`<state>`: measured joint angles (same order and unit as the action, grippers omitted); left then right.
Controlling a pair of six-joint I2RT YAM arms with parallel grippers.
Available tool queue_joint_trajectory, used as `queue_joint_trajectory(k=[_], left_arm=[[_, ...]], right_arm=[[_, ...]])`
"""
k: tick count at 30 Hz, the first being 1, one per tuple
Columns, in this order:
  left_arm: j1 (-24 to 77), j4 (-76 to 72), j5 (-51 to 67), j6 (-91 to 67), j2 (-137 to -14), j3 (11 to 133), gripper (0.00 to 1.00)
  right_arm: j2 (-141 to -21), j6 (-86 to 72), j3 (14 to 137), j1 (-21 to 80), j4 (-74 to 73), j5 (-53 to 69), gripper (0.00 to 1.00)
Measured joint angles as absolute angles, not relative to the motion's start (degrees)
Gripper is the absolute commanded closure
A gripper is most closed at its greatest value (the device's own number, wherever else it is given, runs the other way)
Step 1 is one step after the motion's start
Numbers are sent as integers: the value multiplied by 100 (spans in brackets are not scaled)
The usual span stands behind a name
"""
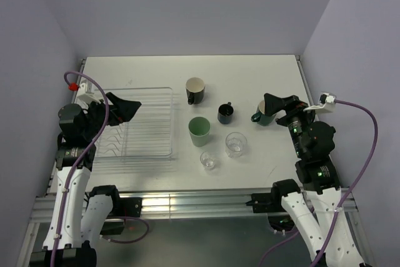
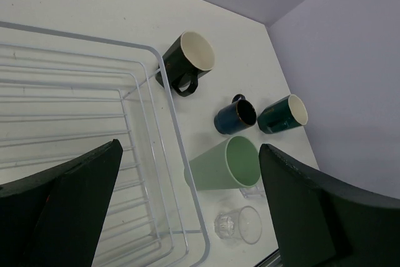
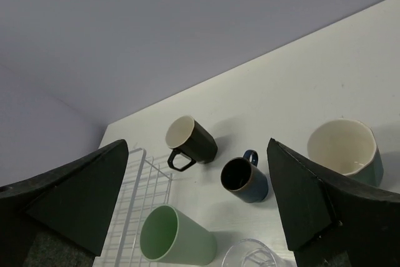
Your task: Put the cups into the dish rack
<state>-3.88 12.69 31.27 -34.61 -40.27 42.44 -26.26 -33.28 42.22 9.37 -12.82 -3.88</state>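
Up top on the overhead cam, the dish rack [image 1: 171, 130] sits on the table [image 1: 250, 70], and the left gripper [image 1: 131, 108] hangs over its left part with the arm folded up from the base. All six cups stand on the table right of the rack. The black mug [image 1: 195, 90] is off its far right corner and the mint green tumbler [image 1: 199, 132] is just beside its right edge. The navy mug [image 1: 225, 113], a clear tumbler [image 1: 235, 144] and a second clear tumbler [image 1: 208, 161] are further out. The dark green mug [image 1: 260, 117] is farthest, partly covered by the right gripper [image 1: 270, 103].

Left wrist cam: fingers spread wide, nothing between them, looking across the rack's right rim. The dark green mug shows whole here, while one clear tumbler hides behind the mint one.

Right wrist cam: also spread wide and holding nothing. The dark green mug's cream inside shows, just beside one finger. Only a corner of the rack makes it in.
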Motion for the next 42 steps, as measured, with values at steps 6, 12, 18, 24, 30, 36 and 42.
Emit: queue_joint_trajectory(k=[6, 12, 18, 24, 30, 36, 42], left_arm=[[-388, 1269, 3131, -3461, -4036, 4244, 1], [-388, 1269, 3166, -3459, -4038, 4244, 1], [-381, 1264, 3168, -3461, -4119, 4244, 1], [-381, 1267, 3168, -3459, -4121, 4244, 1], [-377, 1267, 3170, -3459, -4123, 4244, 1], [-377, 1264, 3168, -3459, -4123, 4244, 1], [-377, 1269, 3159, -3454, -4121, 4244, 1]], right_arm=[[-2681, -3310, 4331, 937, -1345, -410, 0], [-2790, -3286, 4394, 937, -1363, -434, 0], [-3212, -3166, 4517, 937, -1374, -342, 0], [-4244, -3085, 4818, 1544, -1382, -331, 4], [-5310, -2910, 5454, 3310, -1546, -1092, 11], [-6300, -2744, 6176, 4768, -1756, -1931, 21], [-7343, -2665, 6508, 5406, -1927, -2512, 37]])
